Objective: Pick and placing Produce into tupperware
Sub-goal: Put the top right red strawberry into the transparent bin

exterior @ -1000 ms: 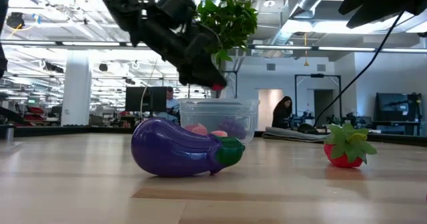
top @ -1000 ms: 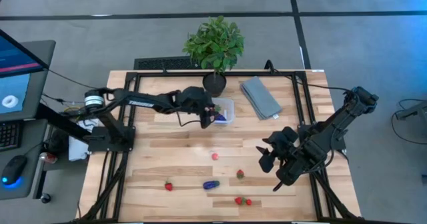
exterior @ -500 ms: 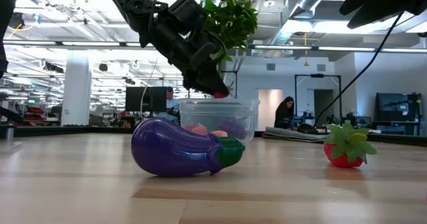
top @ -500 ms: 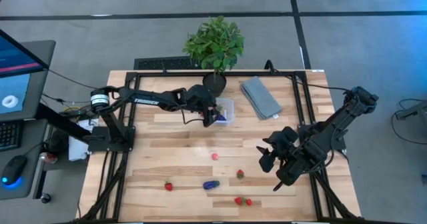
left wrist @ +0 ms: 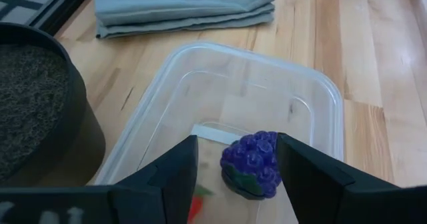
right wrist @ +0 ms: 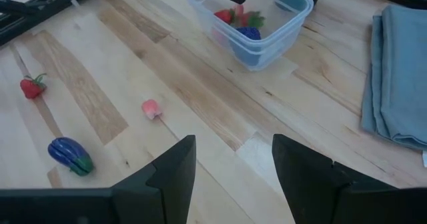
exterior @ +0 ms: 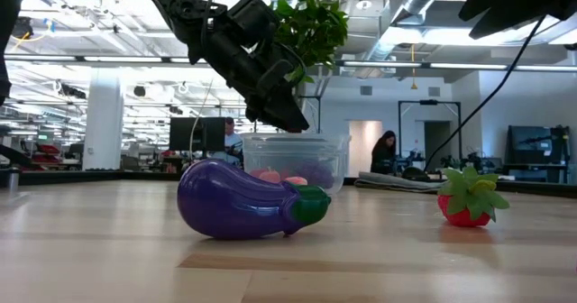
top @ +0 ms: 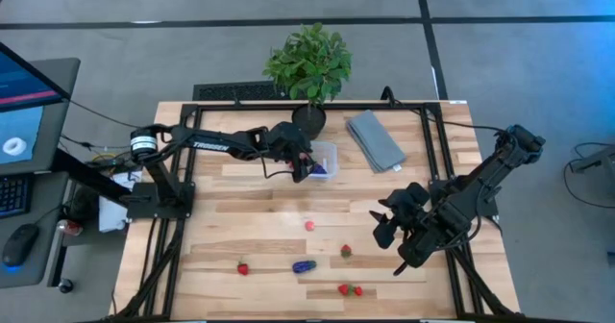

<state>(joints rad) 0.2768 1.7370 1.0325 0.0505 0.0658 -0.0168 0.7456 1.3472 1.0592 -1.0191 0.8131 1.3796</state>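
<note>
The clear tupperware (top: pixel 327 158) stands at the far middle of the table, next to the plant pot. Inside it lie a purple grape bunch (left wrist: pixel 253 163) and a red strawberry (right wrist: pixel 225 15). My left gripper (left wrist: pixel 237 151) hangs open just above the tub's near-left part (exterior: pixel 290 121), with nothing between its fingers. More produce lies on the near half of the table: a pink piece (top: pixel 309 225), strawberries (top: pixel 346 251) (top: pixel 243 267), a purple eggplant (top: pixel 305 265) and two red pieces (top: pixel 350 289). My right gripper (top: pixel 382 229) waits open above the table's right side.
A black pot (top: pixel 308 119) with a leafy plant stands just beyond the tub. A folded grey cloth (top: pixel 375 138) lies to the tub's right. Bare wood lies between the tub and the scattered produce.
My left gripper has let go of a small red piece that sat at its fingertips. The piece no longer shows there, and the gripper stays above the tub. My right arm has kept still.
</note>
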